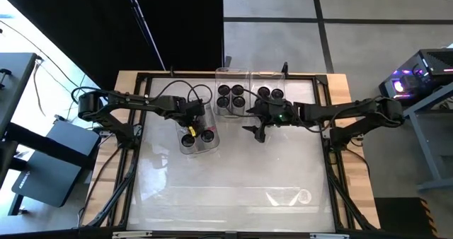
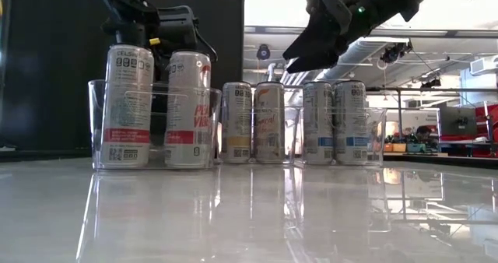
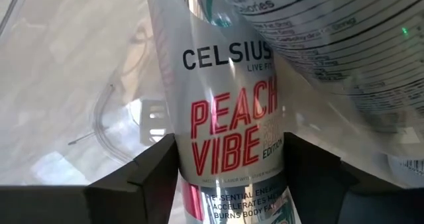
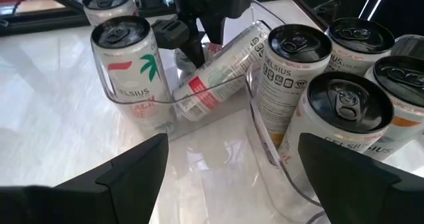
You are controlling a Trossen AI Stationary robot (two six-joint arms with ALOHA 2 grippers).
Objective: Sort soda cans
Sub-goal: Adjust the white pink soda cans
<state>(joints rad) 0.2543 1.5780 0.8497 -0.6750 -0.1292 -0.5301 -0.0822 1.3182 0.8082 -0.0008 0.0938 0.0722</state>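
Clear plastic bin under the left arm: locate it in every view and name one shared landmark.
High view: the clear rectangular plastic bin, left of centre.
Low view: far left.
Left wrist view: its clear wall behind the can.
Right wrist view: centre-left, curved rim.
Landmark: the left hand, shut on a silver can inside it.

A robotics lab (exposed ducts [image 2: 366,49], equipment benches [image 2: 455,138]).
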